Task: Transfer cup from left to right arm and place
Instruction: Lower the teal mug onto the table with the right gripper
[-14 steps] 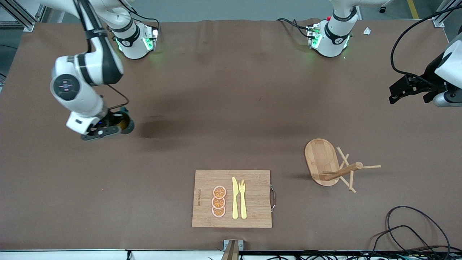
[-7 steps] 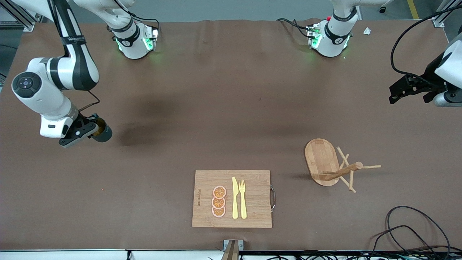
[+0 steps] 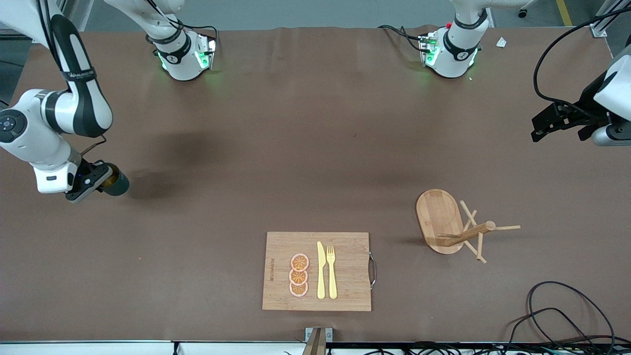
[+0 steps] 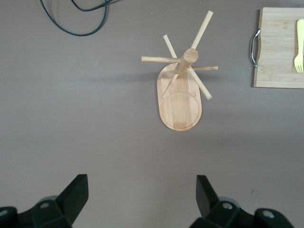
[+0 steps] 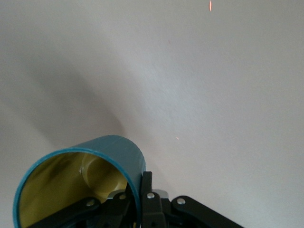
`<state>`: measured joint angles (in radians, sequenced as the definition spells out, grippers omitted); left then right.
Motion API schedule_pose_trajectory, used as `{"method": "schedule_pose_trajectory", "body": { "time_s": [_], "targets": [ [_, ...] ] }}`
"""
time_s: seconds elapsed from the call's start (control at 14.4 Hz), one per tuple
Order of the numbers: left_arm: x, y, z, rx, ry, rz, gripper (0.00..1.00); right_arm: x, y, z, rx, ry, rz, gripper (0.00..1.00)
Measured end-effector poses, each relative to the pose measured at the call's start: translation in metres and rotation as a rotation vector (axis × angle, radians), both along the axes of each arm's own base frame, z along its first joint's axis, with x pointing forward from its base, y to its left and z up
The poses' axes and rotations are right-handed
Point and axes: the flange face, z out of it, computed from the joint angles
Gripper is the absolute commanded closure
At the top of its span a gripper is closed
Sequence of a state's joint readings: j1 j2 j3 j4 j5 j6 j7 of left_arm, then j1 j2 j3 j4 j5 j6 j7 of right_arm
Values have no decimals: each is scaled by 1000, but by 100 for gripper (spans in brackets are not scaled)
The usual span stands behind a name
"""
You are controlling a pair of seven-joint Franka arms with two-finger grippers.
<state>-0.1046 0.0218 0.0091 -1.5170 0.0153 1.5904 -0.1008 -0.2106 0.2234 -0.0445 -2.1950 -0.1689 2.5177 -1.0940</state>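
The dark teal cup [image 3: 118, 185] with its mustard-yellow inside [image 5: 61, 185] hangs tilted above the brown table [image 3: 305, 148], near the right arm's end. My right gripper [image 3: 101, 180] is shut on the cup, with one finger inside the rim and one finger [image 5: 146, 183] outside the wall. The cup's handle is hidden. My left gripper [image 3: 540, 129] waits in the air at the left arm's end of the table. It stands open with nothing between its fingers [image 4: 76, 190].
A wooden mug tree [image 3: 446, 222] on an oval base stands toward the left arm's end, also in the left wrist view [image 4: 180, 90]. A bamboo cutting board [image 3: 345, 276] with orange slices, a yellow knife and a yellow fork lies near the front edge. Black cables [image 3: 557, 305] trail at the front corner.
My right arm has swung outward toward the right arm's end of the table, carrying the cup with it. The left arm has not moved.
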Motion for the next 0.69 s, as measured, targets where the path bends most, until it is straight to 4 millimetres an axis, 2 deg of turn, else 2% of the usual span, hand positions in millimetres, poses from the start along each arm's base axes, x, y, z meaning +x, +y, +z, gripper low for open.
{"method": "schedule_pose_trajectory", "body": {
  "time_s": [0.14, 0.28, 0.48, 0.69],
  "targets": [
    [0, 0, 0, 0, 0, 0, 0, -6, -26, -20, 9, 8, 6, 100],
    [0, 0, 0, 0, 0, 0, 0, -10, -35, -38, 32, 23, 1, 100],
    [0, 0, 0, 0, 0, 0, 0, -7, -25, -52, 75, 22, 25, 100],
    [0, 0, 0, 0, 0, 0, 0, -3, -12, -52, 133, 6, 97, 100]
  ]
}}
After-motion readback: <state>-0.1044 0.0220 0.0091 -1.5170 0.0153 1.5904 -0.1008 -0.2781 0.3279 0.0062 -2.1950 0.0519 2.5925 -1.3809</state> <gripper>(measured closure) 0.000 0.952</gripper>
